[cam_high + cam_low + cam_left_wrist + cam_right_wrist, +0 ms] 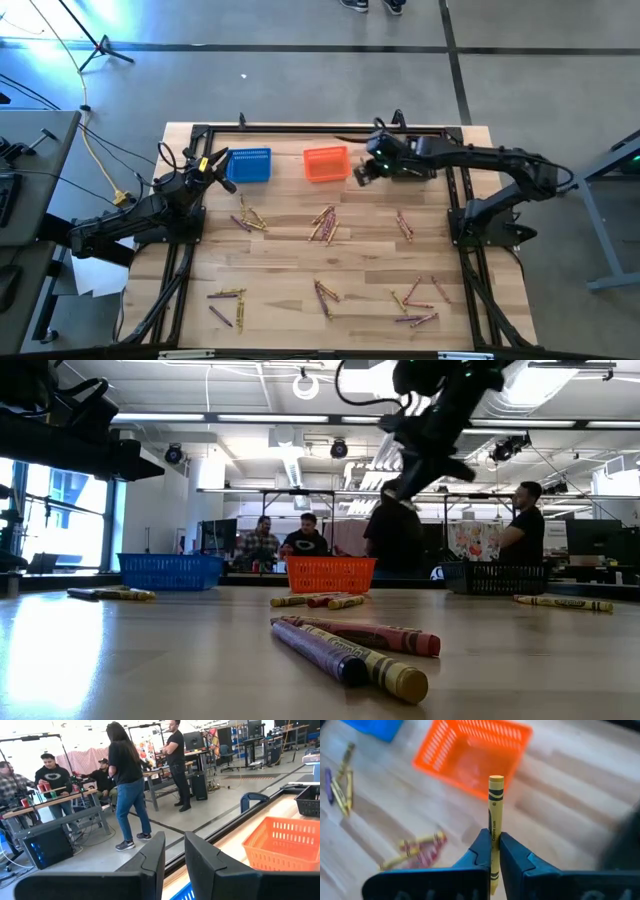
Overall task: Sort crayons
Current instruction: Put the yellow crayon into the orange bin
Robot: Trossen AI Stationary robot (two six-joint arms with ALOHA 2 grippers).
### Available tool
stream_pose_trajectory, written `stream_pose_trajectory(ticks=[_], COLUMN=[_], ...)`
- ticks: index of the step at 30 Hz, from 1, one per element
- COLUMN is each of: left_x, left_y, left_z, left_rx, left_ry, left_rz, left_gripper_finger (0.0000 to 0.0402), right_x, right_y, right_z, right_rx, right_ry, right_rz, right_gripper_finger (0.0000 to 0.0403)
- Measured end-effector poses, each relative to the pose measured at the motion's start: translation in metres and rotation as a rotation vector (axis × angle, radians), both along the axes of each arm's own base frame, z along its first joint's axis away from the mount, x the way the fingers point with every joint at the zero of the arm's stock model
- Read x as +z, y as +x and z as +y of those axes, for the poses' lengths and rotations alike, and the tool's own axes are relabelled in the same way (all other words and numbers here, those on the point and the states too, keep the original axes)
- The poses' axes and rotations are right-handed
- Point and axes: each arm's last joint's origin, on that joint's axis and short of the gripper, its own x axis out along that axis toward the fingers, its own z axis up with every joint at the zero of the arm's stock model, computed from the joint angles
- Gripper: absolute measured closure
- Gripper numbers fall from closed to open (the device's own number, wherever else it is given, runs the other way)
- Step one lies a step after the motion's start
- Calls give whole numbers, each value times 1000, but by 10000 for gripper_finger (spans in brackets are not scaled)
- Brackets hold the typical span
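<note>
Crayons point(325, 226) lay scattered in small clusters over the wooden table point(290, 262), most of them toward the middle and the near edge, with one pile just near of the blue basket point(249, 165). We saw the right gripper point(493, 851) raised above the table, just right of the orange basket point(325, 163), its fingers pinched tight on a yellow crayon point(494, 820). That crayon stood up between the fingers, its flat end toward the orange basket. From table height, three crayons point(355, 648) lay closest to the camera: one purple, one red, one yellow.

The left gripper point(213, 165) hovered at the far left of the table, just left of the blue basket. We found its fingers point(150, 857) set a little apart, with nothing between them. A black basket point(497, 577) sat to the right of the orange one at the far edge.

Beyond the table we noticed several people point(127, 780) in the room, some seated at benches and others standing.
</note>
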Motion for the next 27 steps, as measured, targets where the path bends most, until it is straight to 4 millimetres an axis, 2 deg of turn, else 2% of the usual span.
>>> stream_pose_trajectory(ticks=[5, 13, 20, 27], left_x=[0, 0, 0, 0], left_y=[0, 0, 0, 0], left_z=[0, 0, 0, 0], left_rx=[0, 1, 1, 1], left_ry=[0, 0, 0, 0], left_rz=[0, 0, 0, 0], left_gripper_finger=[342, 342, 342, 342], right_x=[-15, -43, -60, -61], right_y=[25, 50, 65, 67], right_z=[-21, -45, -58, -67], right_rx=[5, 6, 2, 1], right_ry=[-39, -41, -71, -108], right_rz=[-37, -35, -89, -120], right_gripper_finger=[393, 389, 388, 384])
